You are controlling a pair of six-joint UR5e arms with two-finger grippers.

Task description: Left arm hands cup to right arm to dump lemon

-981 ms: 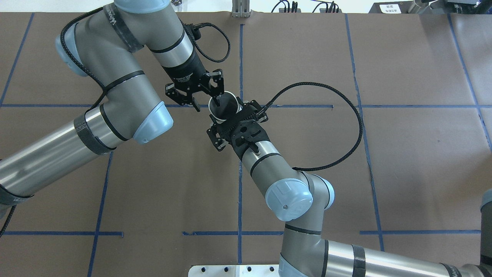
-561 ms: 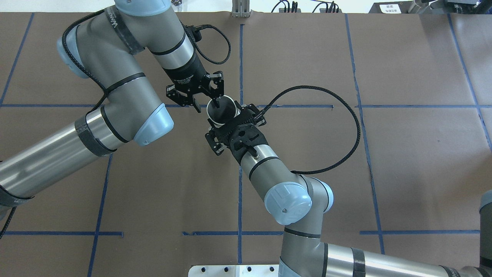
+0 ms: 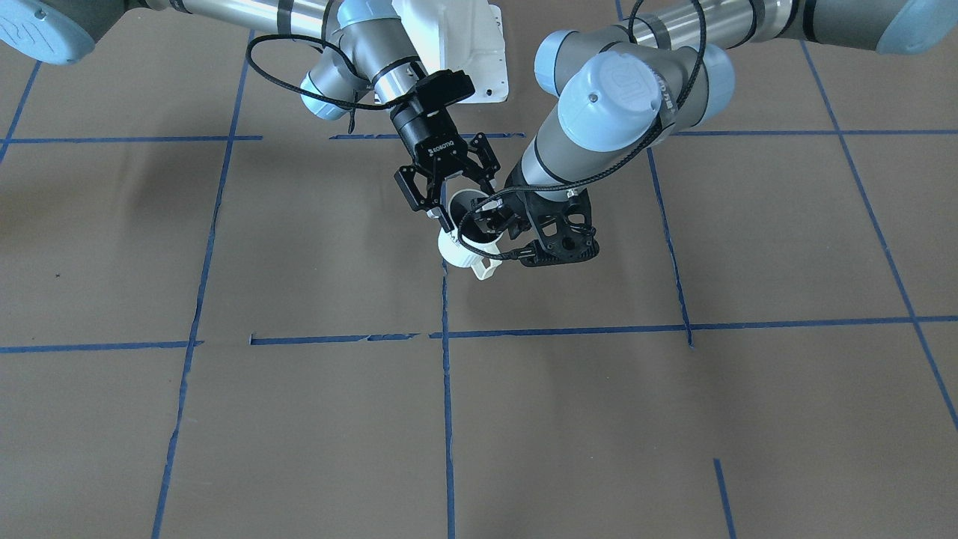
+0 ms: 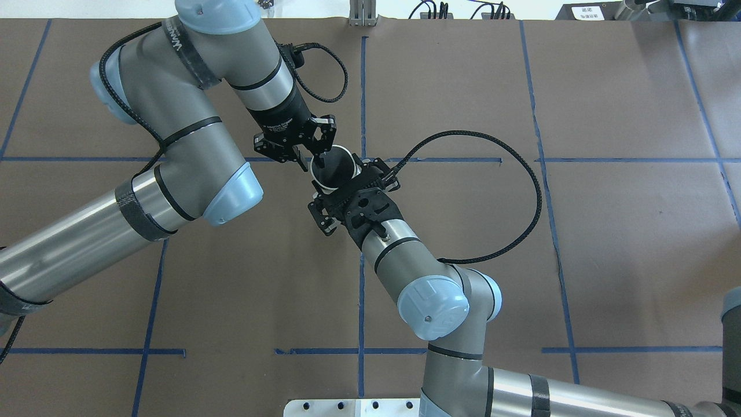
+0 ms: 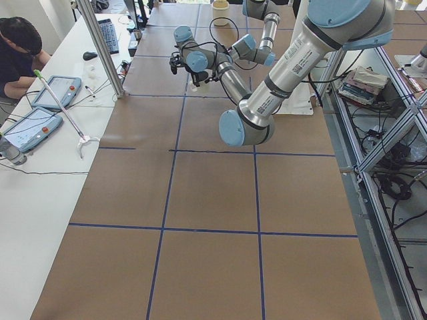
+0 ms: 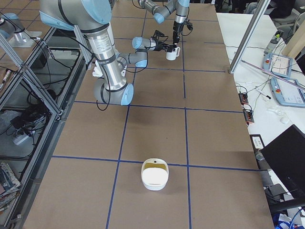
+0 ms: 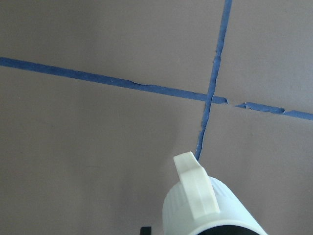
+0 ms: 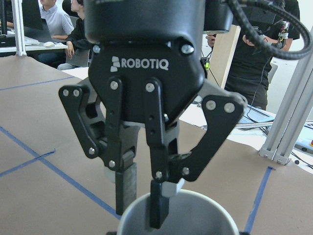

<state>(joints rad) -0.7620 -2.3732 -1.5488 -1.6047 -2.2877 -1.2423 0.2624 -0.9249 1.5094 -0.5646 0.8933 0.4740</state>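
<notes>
The cream-white ribbed cup (image 4: 336,172) hangs in the air over the table's middle, mouth up and handle pointing away from the robot (image 3: 483,269). My left gripper (image 4: 310,162) is closing on the cup's rim, with one finger inside the mouth and one outside, as the right wrist view (image 8: 142,218) shows. My right gripper (image 4: 341,185) stands open, its jaws on either side of the cup's body (image 3: 462,251). I cannot see whether they touch it. The cup's inside looks dark. The lemon is hidden.
The table is brown paper with blue tape lines (image 4: 362,289). A white container (image 6: 154,178) with a yellowish inside stands far off toward the table's right end. A looping black cable (image 4: 535,191) hangs beside the right wrist. Operators sit beyond the far edge.
The cup and both grippers have barely moved. The cup's mouth now looks more level. The left arm's elbow has swung a little toward the robot.
</notes>
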